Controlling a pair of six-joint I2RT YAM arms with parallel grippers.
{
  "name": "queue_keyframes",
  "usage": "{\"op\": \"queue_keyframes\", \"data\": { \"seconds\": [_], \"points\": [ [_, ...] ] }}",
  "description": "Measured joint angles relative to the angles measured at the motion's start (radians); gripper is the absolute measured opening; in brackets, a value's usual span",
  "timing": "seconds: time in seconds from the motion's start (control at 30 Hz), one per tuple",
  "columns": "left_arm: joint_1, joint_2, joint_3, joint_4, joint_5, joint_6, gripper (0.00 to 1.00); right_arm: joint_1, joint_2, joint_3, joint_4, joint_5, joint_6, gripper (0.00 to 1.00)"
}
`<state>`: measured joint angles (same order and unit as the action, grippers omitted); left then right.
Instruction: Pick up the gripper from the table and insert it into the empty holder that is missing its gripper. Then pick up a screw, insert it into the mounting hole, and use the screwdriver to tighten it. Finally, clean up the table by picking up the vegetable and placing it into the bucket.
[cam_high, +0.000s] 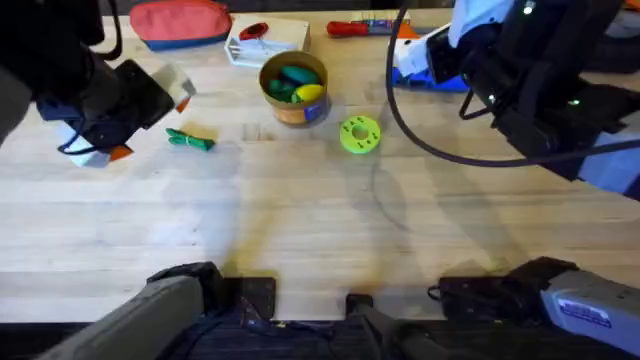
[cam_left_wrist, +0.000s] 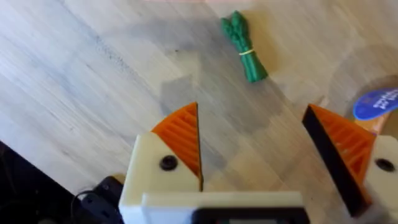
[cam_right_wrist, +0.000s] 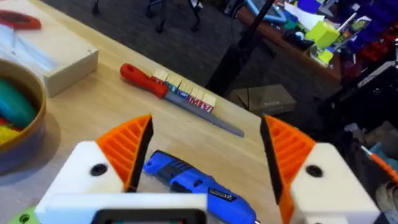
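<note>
Lying ahead of the left gripper's wide, empty jaws, the vegetable is awaiting cleanup, the bucket apparently lacking it, while the right gripper's wide jaws are straddling the screwdriver.

Wood, plastic, ribbed pads

Matt pale wood table; beyond the left gripper, a glossy plastic vegetable.

red pouch, lime ring disc — red-handled file
</note>
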<state>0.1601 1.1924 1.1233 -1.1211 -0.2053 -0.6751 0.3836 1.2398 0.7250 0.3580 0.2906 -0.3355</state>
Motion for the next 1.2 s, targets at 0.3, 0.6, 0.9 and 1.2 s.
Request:
{"op": "queue_keyframes", "data": {
  "seconds": [0.3,0.6,0.9,1.2],
  "points": [
    [0.183,0.287,0.0,0.062,0.131,-0.014,0.985,0.013,-0.09,0.0,-0.066,0.0,0.03,0.992],
    [0.196,0.486,0.0,0.257,0.21,-0.025,0.985,0.079,-0.167,0.0,-0.166,0.0,0.16,0.99],
    [0.199,0.565,0.002,0.324,0.219,-0.043,0.548,0.12,-0.171,0.0,-0.166,0.0,0.183,0.991],
    [0.198,0.568,0.005,0.278,0.256,-0.044,0.02,0.119,-0.171,0.0,-0.165,0.0,0.187,0.992]
  ]
}}
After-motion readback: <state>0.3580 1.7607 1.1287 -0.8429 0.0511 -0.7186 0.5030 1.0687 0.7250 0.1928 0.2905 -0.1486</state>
